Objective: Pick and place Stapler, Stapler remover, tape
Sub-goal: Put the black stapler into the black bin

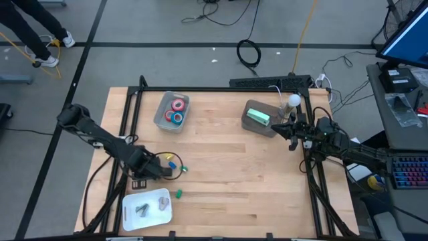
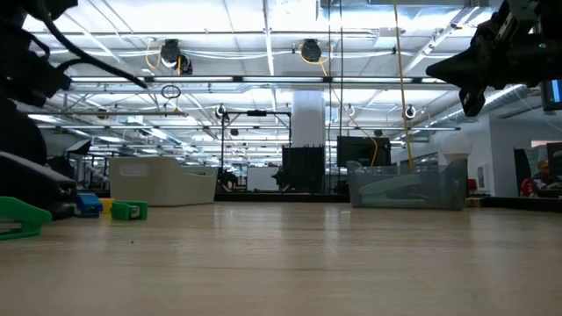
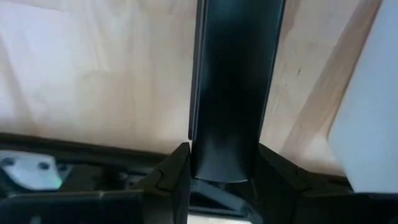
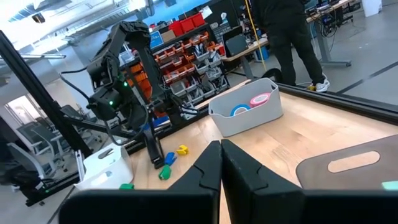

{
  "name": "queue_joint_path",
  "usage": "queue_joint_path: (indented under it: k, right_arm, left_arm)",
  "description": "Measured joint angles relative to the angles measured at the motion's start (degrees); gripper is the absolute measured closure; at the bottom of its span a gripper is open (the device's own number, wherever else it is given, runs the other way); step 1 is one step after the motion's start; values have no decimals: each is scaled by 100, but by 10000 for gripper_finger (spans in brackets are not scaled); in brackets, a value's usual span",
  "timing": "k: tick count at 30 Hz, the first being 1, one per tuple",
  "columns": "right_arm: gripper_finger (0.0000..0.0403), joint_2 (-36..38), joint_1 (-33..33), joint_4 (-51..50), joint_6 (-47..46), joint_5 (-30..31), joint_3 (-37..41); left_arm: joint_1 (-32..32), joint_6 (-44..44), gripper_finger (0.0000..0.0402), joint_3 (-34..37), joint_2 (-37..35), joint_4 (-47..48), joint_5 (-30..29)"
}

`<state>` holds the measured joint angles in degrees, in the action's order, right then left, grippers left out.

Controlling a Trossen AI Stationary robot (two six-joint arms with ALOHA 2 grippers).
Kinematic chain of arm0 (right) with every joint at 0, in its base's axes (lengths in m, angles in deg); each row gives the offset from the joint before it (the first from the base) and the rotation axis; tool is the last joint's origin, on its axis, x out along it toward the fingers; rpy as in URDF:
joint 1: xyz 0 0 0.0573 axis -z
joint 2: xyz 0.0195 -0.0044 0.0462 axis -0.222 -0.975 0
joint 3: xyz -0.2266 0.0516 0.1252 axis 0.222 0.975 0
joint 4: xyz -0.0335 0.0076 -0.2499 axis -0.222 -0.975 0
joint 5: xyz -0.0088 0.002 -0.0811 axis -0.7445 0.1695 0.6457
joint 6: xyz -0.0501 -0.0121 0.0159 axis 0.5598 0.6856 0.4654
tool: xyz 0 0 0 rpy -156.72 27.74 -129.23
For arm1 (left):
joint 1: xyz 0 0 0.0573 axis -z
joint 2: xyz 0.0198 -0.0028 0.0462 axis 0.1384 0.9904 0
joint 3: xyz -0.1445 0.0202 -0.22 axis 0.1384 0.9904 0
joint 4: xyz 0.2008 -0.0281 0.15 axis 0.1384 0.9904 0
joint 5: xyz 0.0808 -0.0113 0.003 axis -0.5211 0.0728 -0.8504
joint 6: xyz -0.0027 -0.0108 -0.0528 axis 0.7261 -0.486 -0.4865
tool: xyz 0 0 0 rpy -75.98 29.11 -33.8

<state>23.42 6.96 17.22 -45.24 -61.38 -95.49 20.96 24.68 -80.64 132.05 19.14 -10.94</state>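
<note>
done: tape rolls [image 1: 176,110] in bin [image 1: 160,115] | left end effector [image 1: 148,175] grasping black stapler [image 4: 152,147] | right end effector [image 1: 290,129] clenched, waiting

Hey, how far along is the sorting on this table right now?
Done, it seems: tape rolls lie in the far grey bin, a green item in the other bin, metal pieces in the white tray. In hand: the left gripper clamps a long dark object. Left: placing it, perhaps the small coloured bits. The right gripper waits shut by that bin.
</note>
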Motion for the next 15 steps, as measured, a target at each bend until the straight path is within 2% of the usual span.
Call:
queue_joint_path:
  k: [8, 15]
  right_arm:
    - [403, -201, -2, 201, -156, -191, 0]
    - [403, -1245, -9, 1178, -225, -664, 0]
  left_arm:
    - [-8, -445, 268, -764, -407, 967, -409]
    - [-373, -614, 268, -1640, -394, 1369, -868]
